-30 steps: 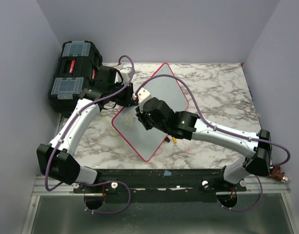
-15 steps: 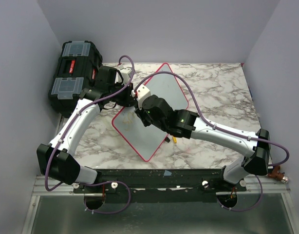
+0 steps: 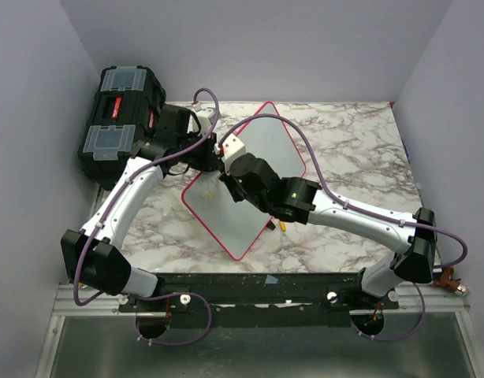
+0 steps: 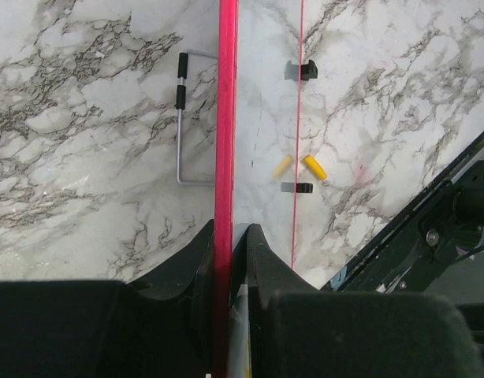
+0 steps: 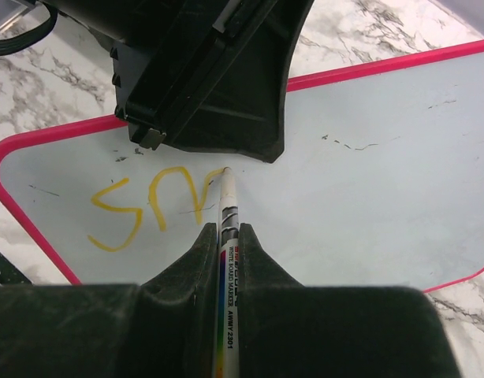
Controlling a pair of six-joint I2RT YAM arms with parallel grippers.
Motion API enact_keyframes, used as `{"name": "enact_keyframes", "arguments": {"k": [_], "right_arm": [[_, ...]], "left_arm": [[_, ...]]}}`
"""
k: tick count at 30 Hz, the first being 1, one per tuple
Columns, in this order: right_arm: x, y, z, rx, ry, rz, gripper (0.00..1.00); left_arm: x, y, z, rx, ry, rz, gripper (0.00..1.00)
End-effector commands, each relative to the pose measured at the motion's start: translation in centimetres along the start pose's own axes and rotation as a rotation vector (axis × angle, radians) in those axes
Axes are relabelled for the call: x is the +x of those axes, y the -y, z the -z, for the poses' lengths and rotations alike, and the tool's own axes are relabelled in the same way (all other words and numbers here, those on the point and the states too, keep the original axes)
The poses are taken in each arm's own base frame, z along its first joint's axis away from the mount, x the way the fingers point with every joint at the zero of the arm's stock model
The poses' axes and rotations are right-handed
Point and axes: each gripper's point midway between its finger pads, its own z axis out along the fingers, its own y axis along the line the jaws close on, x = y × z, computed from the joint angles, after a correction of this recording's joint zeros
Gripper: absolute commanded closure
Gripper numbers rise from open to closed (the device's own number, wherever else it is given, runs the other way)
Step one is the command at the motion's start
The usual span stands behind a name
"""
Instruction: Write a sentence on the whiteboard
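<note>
The whiteboard [image 3: 269, 150], white with a pink-red frame, stands tilted over the marble table with one corner toward the arms. My left gripper [image 4: 228, 228] is shut on its pink frame edge [image 4: 226, 94] partway along the board's upper left side [image 3: 214, 157]. My right gripper [image 5: 227, 228] is shut on a white whiteboard marker [image 5: 228, 206]. The marker's tip touches the board's surface [image 5: 368, 205] at the end of the sentence [image 5: 151, 203], a few yellow letters. The left gripper's black body [image 5: 210, 71] hangs just beyond the tip.
A black toolbox [image 3: 120, 118] stands at the back left. A yellow marker cap [image 4: 314, 166] lies on the table by the board's lower right edge, near a black clip [image 4: 297, 187]. A bent metal wire stand [image 4: 183, 118] shows behind the board. Grey walls enclose three sides.
My right gripper has shifted a little up and to the left across the board with the marker. The left gripper still holds the frame and has barely moved.
</note>
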Motion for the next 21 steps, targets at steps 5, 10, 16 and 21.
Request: {"name": "enact_keyframes", "arguments": {"k": [5,10,16,21], "right_arm": [[3.8,-0.5,-1.1,-0.015,-0.085,0.003,0.99],[4.6,-0.4,-0.7,-0.024,-0.100,-0.002,0.99],[4.7,-0.4,-0.4,-0.027,-0.100,-0.006,0.99],[4.4,0.1,0.4,-0.017,-0.099,-0.013,0.99]], "left_arm": [[-0.9,-1.4,0.2,-0.093,0.001,-0.119,1.00],[-1.1,-1.4,0.3,-0.096,0.006,-0.119,1.00],[-1.0,-1.5,0.3,-0.101,0.003,-0.120,1.00],[-1.0,-1.5,0.2,-0.101,0.000,-0.123,1.00]]}}
